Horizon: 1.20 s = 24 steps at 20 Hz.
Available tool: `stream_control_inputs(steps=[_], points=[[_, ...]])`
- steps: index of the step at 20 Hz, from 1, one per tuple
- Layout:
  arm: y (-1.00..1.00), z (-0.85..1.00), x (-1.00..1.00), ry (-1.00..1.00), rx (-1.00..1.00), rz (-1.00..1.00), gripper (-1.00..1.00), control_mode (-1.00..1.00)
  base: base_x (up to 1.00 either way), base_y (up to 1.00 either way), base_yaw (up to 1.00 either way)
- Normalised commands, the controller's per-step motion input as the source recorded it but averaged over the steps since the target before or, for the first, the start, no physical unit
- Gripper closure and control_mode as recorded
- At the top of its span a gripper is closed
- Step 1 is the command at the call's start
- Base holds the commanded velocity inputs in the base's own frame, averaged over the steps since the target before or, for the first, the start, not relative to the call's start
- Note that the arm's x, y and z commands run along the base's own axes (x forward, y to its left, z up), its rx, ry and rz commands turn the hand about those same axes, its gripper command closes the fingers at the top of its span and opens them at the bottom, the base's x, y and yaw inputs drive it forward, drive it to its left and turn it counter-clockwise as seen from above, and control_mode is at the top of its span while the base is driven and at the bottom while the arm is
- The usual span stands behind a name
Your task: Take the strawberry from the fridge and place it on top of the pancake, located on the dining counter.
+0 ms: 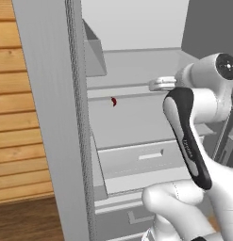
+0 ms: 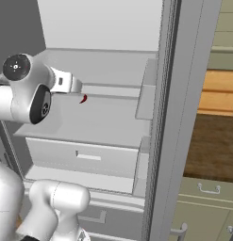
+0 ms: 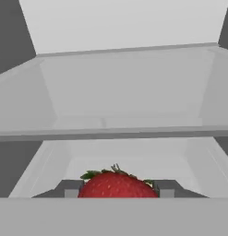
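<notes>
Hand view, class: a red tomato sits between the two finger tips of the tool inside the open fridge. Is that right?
Not quite. It is a strawberry, red with green leaves on top, not a tomato; the hand view shows it. It does sit between the tips of the tool, inside the open fridge.

Red strawberry (image 3: 116,184) with green leaves between the hand (image 3: 116,189) fingertips, inside open fridge (image 3: 124,87)
</notes>
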Motion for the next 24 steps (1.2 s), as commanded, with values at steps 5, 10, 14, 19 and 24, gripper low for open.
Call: stream_control_inputs(steps=[5,10,14,19,24], points=[[0.0,-0.63,-0.92,0.0,0.0,0.06,1.0,-1.0,0.0,0.0,0.0],[0.0,-0.57,-0.43,0.0,-0.02,0.0,1.0,-1.0,0.0,0.0,0.0],[-0.01,-0.41,-0.43,0.05,-0.02,-0.12,1.0,-1.0,0.0,0.0,0.0],[-0.03,-0.19,-0.1,0.28,0.0,-0.13,1.0,-1.0,0.0,0.0,0.0],[0.0,-0.47,-0.04,0.2,0.0,-0.07,1.0,-1.0,0.0,0.0,0.0]])
